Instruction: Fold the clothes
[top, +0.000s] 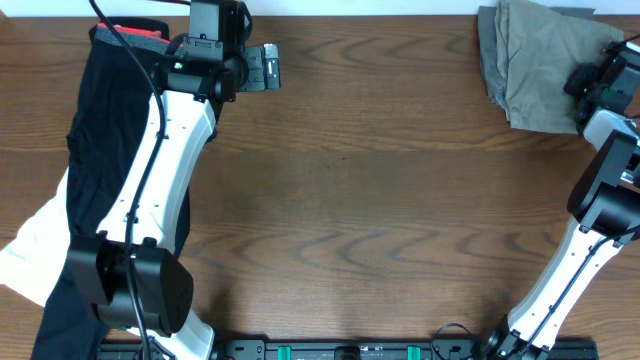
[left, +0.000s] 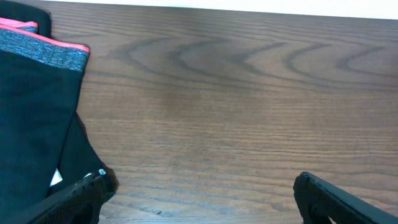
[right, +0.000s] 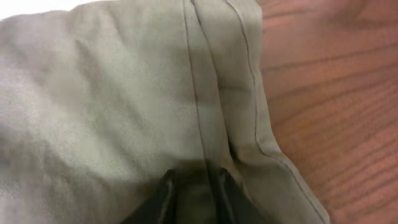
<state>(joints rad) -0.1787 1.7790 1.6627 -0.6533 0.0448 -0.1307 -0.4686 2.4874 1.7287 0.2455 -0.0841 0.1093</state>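
The pale khaki-green cotton trousers (top: 535, 70) lie folded in the far right corner of the brown wood-grain table (top: 380, 200). Their top edge sits close to the table's far edge, and their right side reaches under the right arm. A darker grey garment (top: 487, 55) shows as a strip along the left side of this stack, beneath the trousers. The right gripper (top: 592, 82) sits at the stack's right edge. In the right wrist view its two fingers are drawn close together, opening just over a stitched fold of the khaki cloth, with bare wood just beside the fold's outer seam.

The whole middle of the table, between the two arms, is bare wood. The left gripper (top: 262, 68) hovers near the far edge, its fingers spread wide apart and holding nothing. A black garment with a grey and pink waistband (top: 100, 130) lies along the left side, partly under the left arm. A white cloth (top: 35, 250) lies beside it at the near left edge.
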